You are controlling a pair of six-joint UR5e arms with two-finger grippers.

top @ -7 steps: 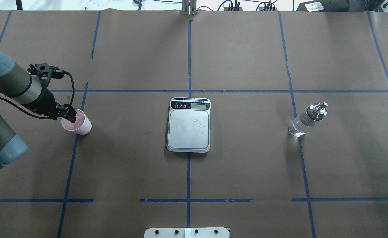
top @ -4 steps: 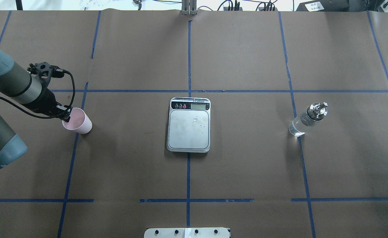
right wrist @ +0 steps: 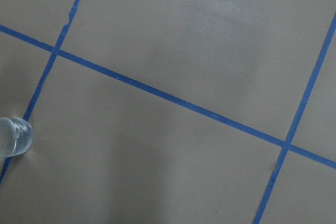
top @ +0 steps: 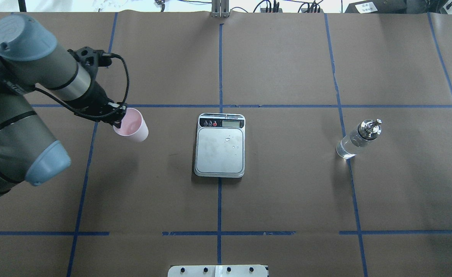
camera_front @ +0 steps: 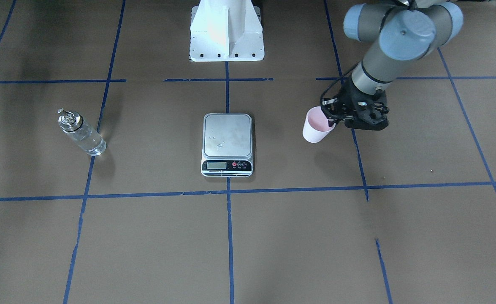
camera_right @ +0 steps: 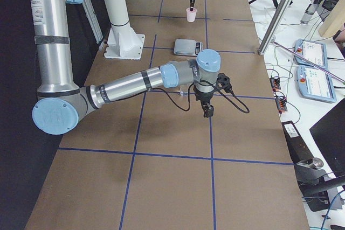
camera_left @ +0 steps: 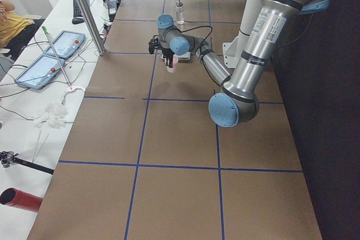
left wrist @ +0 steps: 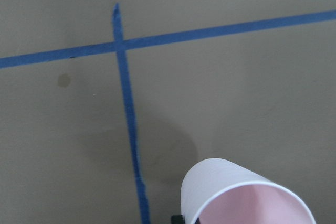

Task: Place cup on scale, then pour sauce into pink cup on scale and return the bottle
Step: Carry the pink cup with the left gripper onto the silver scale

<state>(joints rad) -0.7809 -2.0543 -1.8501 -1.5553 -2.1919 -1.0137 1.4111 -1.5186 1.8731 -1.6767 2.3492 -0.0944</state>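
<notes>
The left tool (top: pixel 119 119) is clamping the cup (top: pixel 134 130) by its rim, left of the scale (top: pixel 219 154), contact mostly hidden. The right tool (camera_right: pixel 207 112) is open, though I cannot tell how wide; it holds nothing.

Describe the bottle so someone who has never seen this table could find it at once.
Start at the steel scale at the centre of the table and go toward the robot's right. On a blue tape line stands the bottle, a small clear glass cylinder with a shiny silver pourer cap. The only other small vessel, the cup, is opaque pink.
</notes>
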